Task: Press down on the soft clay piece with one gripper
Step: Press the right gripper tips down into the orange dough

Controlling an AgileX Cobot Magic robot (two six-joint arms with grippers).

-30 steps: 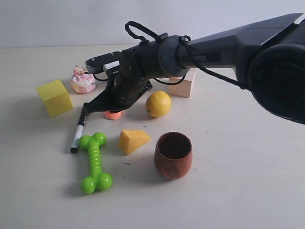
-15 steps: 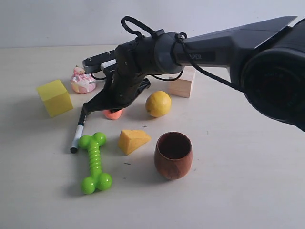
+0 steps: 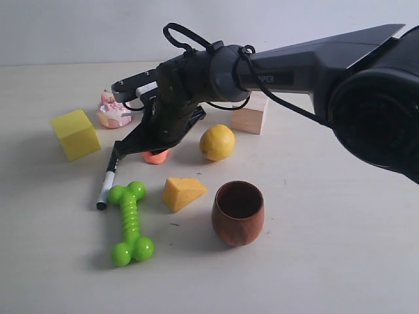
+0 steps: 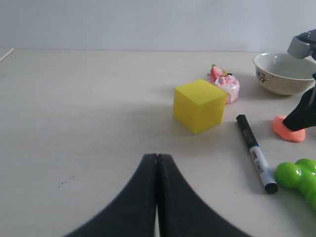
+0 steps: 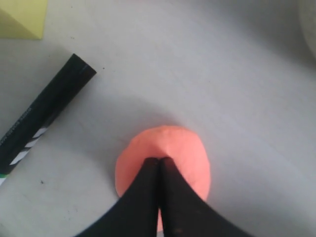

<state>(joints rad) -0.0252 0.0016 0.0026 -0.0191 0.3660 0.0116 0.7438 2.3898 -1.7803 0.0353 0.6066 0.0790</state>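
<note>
Since the soft clay piece (image 5: 190,148) lies on the table (image 5: 222,74) right under the right hand (image 5: 159,161), which is closed and empty, the push should go straight down; the closed left hand (image 4: 157,158) is far off.

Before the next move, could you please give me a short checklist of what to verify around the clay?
1. The right gripper is shut for pressing: ok, it closes to a single tip.
2. The tip is over the clay piece: ok, it sits within the lump's outline.
3. The tip is touching the clay: cannot tell for sure, though it looks in contact.
4. The marker is apart from the clay: ok, a gap shows between them.
5. The lemon is apart from the clay: ok.
6. The left gripper is out of the way: ok, shut and beyond the yellow block.
</note>
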